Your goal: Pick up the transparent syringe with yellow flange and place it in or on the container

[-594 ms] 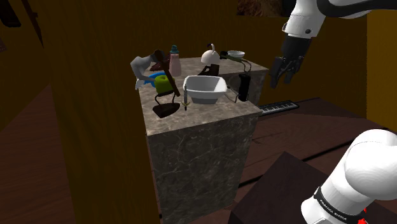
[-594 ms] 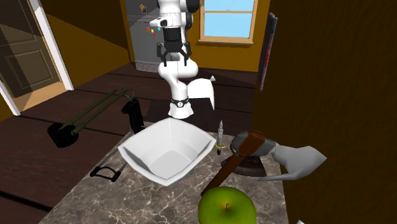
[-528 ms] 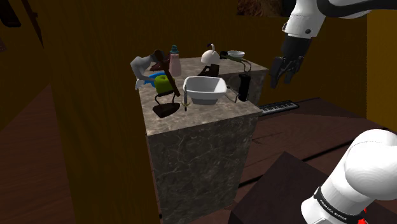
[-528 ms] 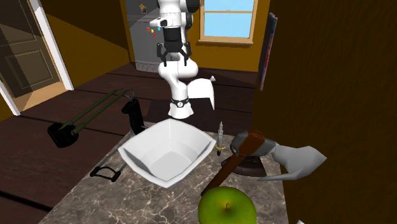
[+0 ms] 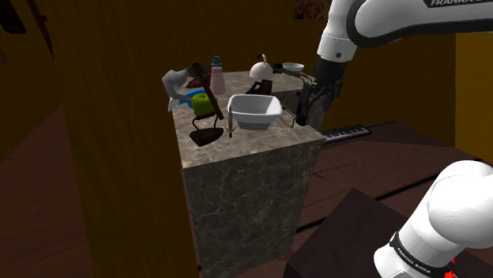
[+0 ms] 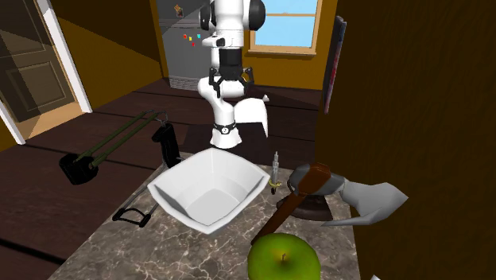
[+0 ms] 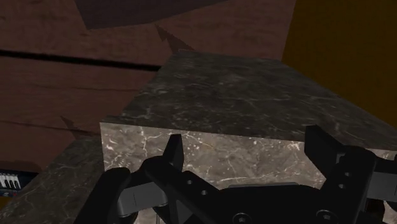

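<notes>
While hanging off the table's [image 5: 237, 148] edge on the shoulder view's right, the gripper [image 5: 314, 93] is released, with nothing between the fingers [image 7: 172, 154], which stand well apart in the wrist view. A marbled stone block [image 7: 235, 95] and dark wood floor [image 7: 57, 83] lie past the fingers. In the second exterior view the gripper [image 6: 226, 80] is beyond the table's [image 6: 103, 248] far edge, well apart from the things on it.

Nearest to it is a black cylinder [image 5: 302, 108] upright at that right edge; a keyboard [image 5: 344, 132] lies on the floor below. Next is the white bowl [image 5: 254, 120], mid-table, nothing in it.

The syringe [image 5: 230, 126] is on the table just beside the bowl, on the side away from the cylinder. In the second exterior view the syringe [image 6: 274, 170] lies between the bowl [image 6: 232, 180] and a brown-handled tool [image 6: 304, 193], yellow flange end away from the arm. Whether it touches the bowl is unclear.

A green apple [image 6: 284, 258] sits near that view's bottom, past the tool. A pink bottle [image 5: 216, 78] stands at the far edge in the shoulder view.
</notes>
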